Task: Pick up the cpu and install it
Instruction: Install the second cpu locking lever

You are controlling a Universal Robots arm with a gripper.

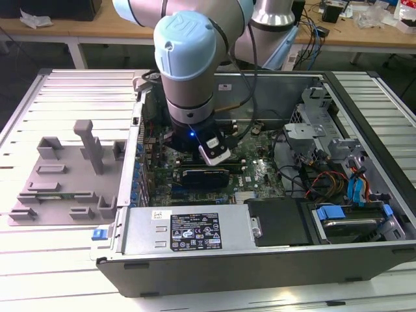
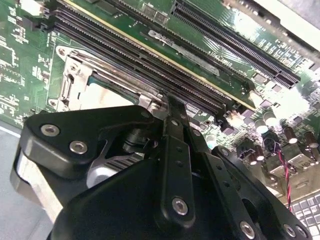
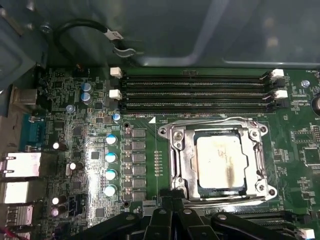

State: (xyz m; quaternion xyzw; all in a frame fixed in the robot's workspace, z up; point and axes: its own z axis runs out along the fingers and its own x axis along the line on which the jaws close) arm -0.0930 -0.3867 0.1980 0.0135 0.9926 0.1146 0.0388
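The cpu (image 3: 220, 161), a flat square chip with a smeared silver top, lies inside the metal socket frame (image 3: 175, 150) on the green motherboard. The second wrist view shows an edge of the cpu (image 2: 102, 95) in the frame (image 2: 70, 75), just past my black linkages. My gripper (image 3: 172, 207) hovers right beside the socket, its fingers drawn together with nothing between them. The fingertips (image 2: 169, 102) point at the socket's edge near the memory slots. In the exterior view my arm (image 1: 185, 65) reaches down into the open computer case.
Long memory slots (image 3: 197, 92) run along one side of the socket, and capacitors (image 3: 111, 162) stand on another side. A grey plastic tray (image 1: 65, 175) with upright blocks lies outside the case at the exterior view's left. Drive bays and cables (image 1: 351, 214) crowd the right.
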